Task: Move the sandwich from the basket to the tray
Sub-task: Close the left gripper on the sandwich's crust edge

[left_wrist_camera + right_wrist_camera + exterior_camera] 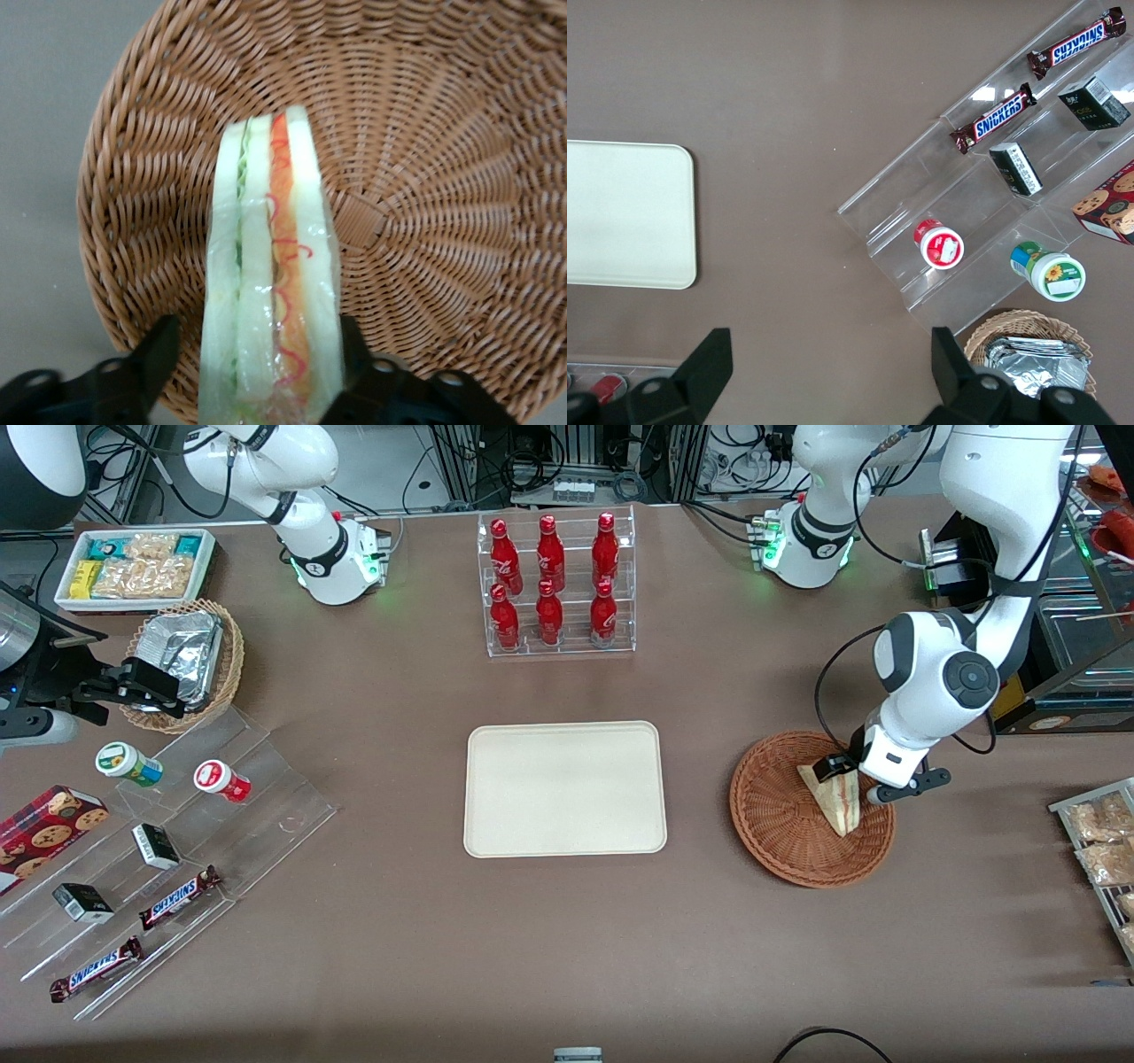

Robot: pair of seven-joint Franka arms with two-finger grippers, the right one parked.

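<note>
Hand (257, 354) closing on sandwich (270, 266) over basket (425, 177)

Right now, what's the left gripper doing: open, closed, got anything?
Left gripper: still open, closing on the sandwich, one finger beside each bread face, over the basket. The tray holds nothing yet.

"SNICKERS" reads on two candy bars (180, 897) (96, 969) (brown wrappers) on the acrylic steps (266, 815).
</note>
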